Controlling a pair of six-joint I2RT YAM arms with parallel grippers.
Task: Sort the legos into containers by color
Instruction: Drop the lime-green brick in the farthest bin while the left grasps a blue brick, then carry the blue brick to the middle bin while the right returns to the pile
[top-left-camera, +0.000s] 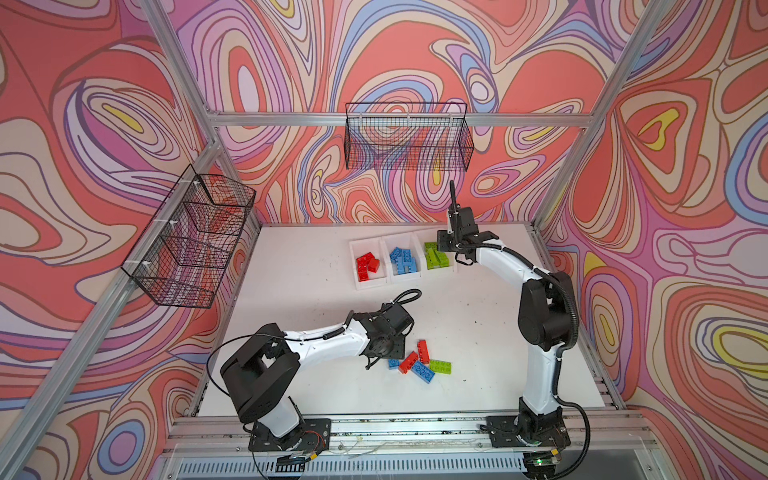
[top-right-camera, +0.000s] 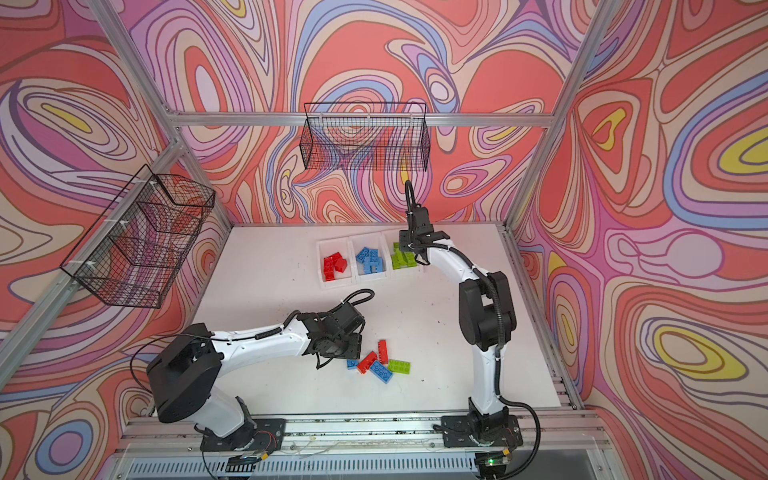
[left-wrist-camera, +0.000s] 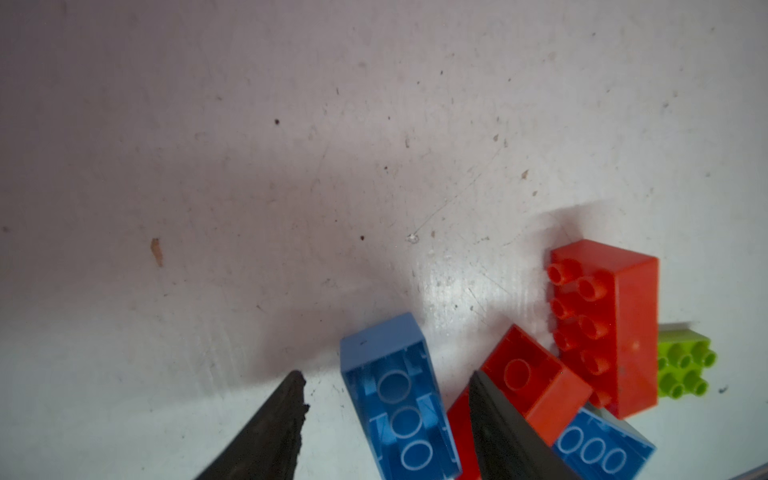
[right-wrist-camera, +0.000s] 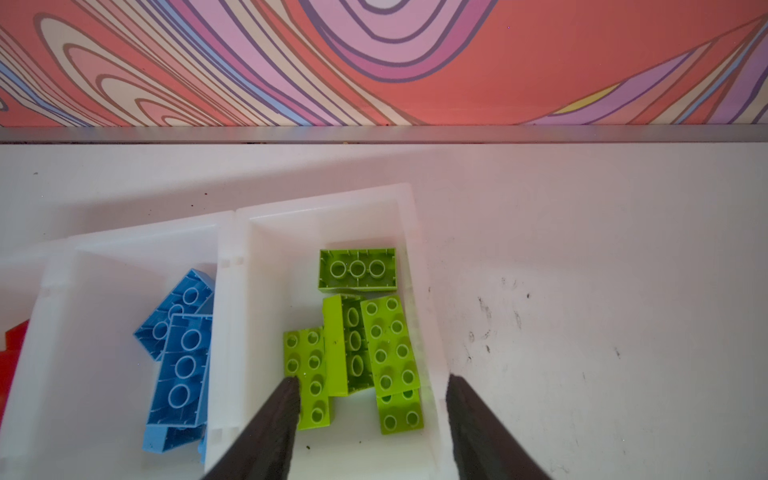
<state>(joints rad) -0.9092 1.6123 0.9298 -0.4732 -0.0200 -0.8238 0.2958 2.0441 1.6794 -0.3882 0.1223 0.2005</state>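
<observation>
- White plastic bins (top-left-camera: 372, 286) hold most studded bricks (top-left-camera: 403, 261), sorted; five loose on surface (top-left-camera: 316, 291).
- Left hand (left-wrist-camera: 386, 374) spread astride blue plastic brick (left-wrist-camera: 395, 403).
- Right hand (right-wrist-camera: 372, 379) spread, empty, above lime-brick bin (right-wrist-camera: 324, 208).

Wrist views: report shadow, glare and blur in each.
Left wrist view: a broad soft shadow crosses the table, glare shines between the blue lego and the red lego, the fingers look slightly soft. Right wrist view: evenly lit, green legos sharp, fingers soft-edged.
</observation>
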